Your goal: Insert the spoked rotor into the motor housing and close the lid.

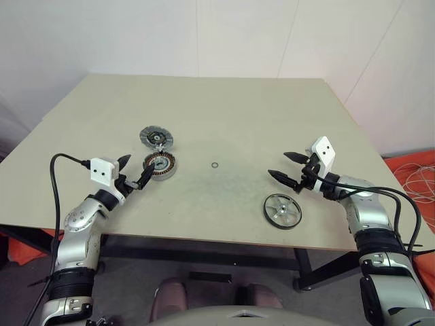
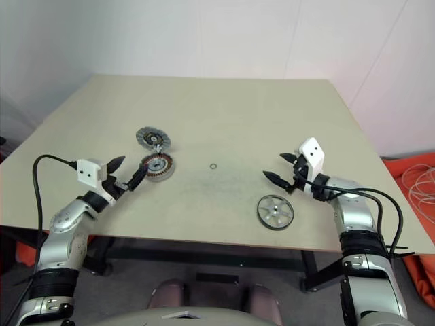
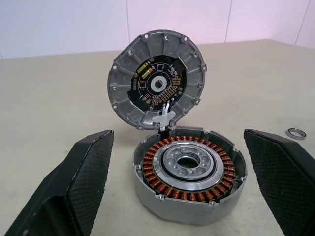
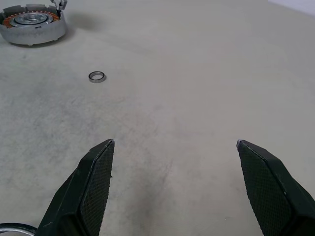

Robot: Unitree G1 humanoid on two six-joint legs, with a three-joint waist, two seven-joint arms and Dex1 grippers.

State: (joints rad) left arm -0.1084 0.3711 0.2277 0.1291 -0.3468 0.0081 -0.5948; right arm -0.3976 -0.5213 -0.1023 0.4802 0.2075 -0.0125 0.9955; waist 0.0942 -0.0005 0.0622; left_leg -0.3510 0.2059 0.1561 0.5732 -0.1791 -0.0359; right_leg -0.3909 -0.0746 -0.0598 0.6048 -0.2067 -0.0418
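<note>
A: Where do the task's parts lie on the table (image 1: 204, 102)?

B: The motor housing (image 1: 160, 166) sits in the table's left half, nearer the front edge than the back, copper windings facing up around its hub. The lid (image 1: 155, 138) stands just behind it, toward the back edge. In the left wrist view the lid is tipped up on edge, its inner face with a dark circuit board showing, and thin wires run from it down to the housing's rim.

A: And the spoked rotor (image 1: 283, 210)?

B: It lies flat in the right half, close to the front edge, well apart from the housing. Nothing sits inside the housing.

A: What of the 2 grippers?

B: The left gripper (image 1: 134, 170) hangs just left of the housing with its fingers spread wide; in its wrist view the housing lies between the 2 pads, touching neither. The right gripper (image 1: 287, 167) hovers above the table behind the rotor, near the right edge, fingers also spread wide and holding nothing. In its wrist view a sliver of the rotor's rim shows beside 1 finger.

A: Anything else?

B: A small thin ring (image 1: 215, 165) lies near the table's middle, between the housing and the right gripper.
</note>
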